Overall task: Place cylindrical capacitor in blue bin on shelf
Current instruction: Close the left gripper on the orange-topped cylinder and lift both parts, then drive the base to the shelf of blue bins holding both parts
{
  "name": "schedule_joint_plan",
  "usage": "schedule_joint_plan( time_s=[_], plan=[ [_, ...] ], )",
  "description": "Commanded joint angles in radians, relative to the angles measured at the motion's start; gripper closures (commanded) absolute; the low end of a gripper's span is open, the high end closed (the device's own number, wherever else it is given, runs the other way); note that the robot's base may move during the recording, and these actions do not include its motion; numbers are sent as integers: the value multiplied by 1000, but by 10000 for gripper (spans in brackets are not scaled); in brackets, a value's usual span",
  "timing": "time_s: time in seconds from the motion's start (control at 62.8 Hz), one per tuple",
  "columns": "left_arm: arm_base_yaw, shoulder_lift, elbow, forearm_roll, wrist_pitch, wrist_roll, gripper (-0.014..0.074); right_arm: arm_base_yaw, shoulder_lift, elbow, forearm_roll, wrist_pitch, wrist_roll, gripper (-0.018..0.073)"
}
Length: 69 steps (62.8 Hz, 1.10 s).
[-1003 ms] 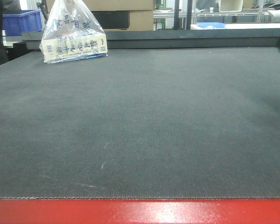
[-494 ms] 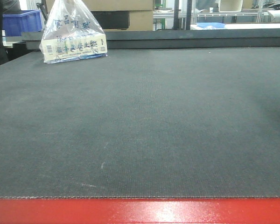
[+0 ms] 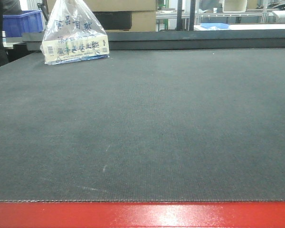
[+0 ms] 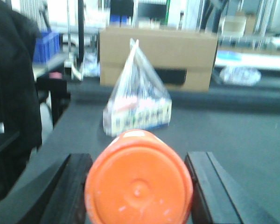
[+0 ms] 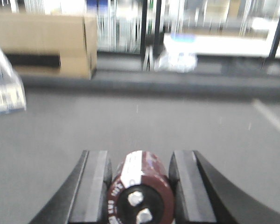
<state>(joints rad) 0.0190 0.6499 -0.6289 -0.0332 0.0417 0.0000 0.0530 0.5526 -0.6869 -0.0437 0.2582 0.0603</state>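
Front-facing view: a blue crate (image 3: 21, 21) sits far back left; its inside is hidden. A clear bag (image 3: 73, 21) with a box (image 3: 75, 49) inside stands on the counter (image 3: 147, 123). The left pincer (image 4: 139, 158) grips an orange round thing (image 4: 139, 191). The right pincer (image 5: 140, 156) grips the cylindrical capacitor (image 5: 141, 186) over the counter.

The cylindrical capacitor (image 5: 140, 186) is a small, dark red can with a white stripe along its top. Two shiny silver knobs sit on its near end. It lies on its side, squeezed between the right gripper (image 5: 139, 161)'s black fingers, pointing at the tabletop's far edge.
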Motion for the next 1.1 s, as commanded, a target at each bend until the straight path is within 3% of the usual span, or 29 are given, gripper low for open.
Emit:
schedule_joint_plan(
  time_s=[0.0,1.083],
  plan=[
    [-2,-40,0,-7,-14,0,708,1,-39,2,-15,-24,-2,727],
    [-2,-86,0,-7,-14,0,708,1,-63,2,-15,-26,-2,727]
  ],
)
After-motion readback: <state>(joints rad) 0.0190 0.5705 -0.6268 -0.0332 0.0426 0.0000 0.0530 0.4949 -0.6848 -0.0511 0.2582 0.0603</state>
